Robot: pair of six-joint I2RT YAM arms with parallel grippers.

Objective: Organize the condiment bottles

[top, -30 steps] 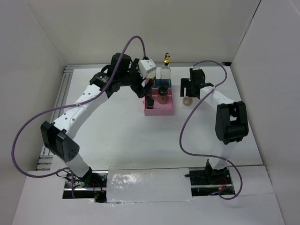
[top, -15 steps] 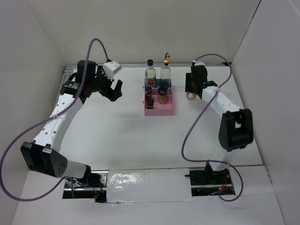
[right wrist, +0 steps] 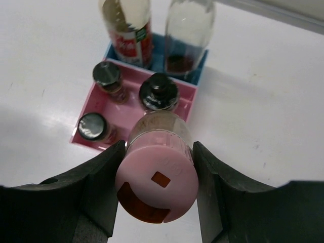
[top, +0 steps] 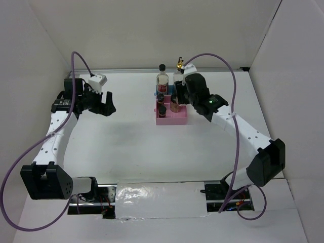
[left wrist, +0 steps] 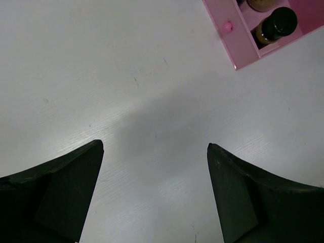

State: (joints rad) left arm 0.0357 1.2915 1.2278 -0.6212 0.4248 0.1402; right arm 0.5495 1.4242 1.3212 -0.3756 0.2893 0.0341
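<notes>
Right pincer (right wrist: 158,154) swung over tray (right wrist: 126,68), clamping pale-lidded jar (right wrist: 157,177) lid-up; left pincer (left wrist: 154,147) gapes empty

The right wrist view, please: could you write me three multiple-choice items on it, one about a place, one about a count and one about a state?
1. Where do the red-labelled bottle and the clear tall bottle stand?
A. in the blue tray
B. in the pink tray
C. lying on their sides outside any tray

2. How many black-capped jars stand in the pink tray?
A. one
B. three
C. five

3. What is the right gripper doing?
A. open and empty
B. shut on the pink-lidded jar
C. shut on the red-labelled bottle

Answers:
1 A, both stand upright inside the blue walls behind the pink tray.
2 B, three black caps show inside its rim.
3 B, both fingers press the jar's sides.
</notes>
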